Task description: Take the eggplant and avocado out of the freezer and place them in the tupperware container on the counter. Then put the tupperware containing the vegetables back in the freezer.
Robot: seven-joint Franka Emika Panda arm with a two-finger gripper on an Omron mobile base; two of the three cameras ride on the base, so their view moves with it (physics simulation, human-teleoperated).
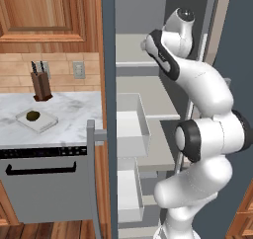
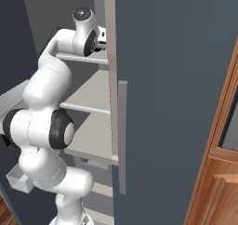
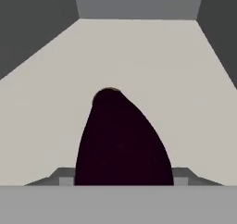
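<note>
The eggplant (image 3: 121, 140), a dark purple, almost black lump, lies on a light grey shelf (image 3: 139, 52) inside the freezer (image 1: 148, 92). My gripper (image 3: 123, 177) is open around the eggplant, with one finger tip on each side of it. The arm reaches up onto an upper freezer shelf in both base views. The avocado (image 1: 32, 115), an olive-brown ball, sits in the pale tupperware container (image 1: 48, 122). That container rests on the marble counter (image 1: 74, 107) left of the freezer.
A brown knife block (image 1: 41, 85) stands at the back of the counter. A grey dishwasher front (image 1: 47, 183) sits below it. Pale bins are fixed to the inside of the freezer door. The open freezer door (image 2: 172, 80) stands close on the left of the arm.
</note>
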